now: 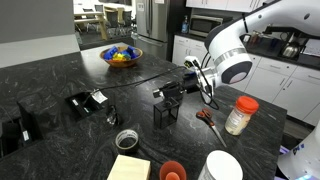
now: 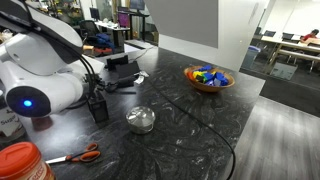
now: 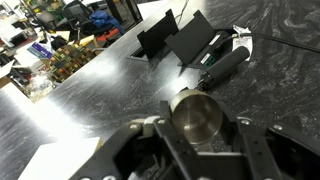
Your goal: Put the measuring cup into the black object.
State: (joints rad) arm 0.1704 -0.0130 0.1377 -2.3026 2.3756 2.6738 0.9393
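In the wrist view, the measuring cup (image 3: 197, 115), a small shiny metal bowl, sits between my gripper's (image 3: 200, 126) two fingers, which are opening. Its handle is hidden. In both exterior views my gripper (image 1: 168, 94) (image 2: 97, 92) hangs just above the black object (image 1: 165, 113) (image 2: 100, 108), a small upright black holder on the dark stone counter. The cup itself is hard to make out in the exterior views.
A flat black gadget with a white label (image 1: 85, 102) (image 3: 190, 40) lies ahead of the gripper. Around it are a roll of tape (image 1: 126, 139), red scissors (image 1: 205, 116), an orange-lidded jar (image 1: 240, 115), a bowl of coloured pieces (image 1: 121, 56) (image 2: 208, 77) and a cable (image 2: 190, 110).
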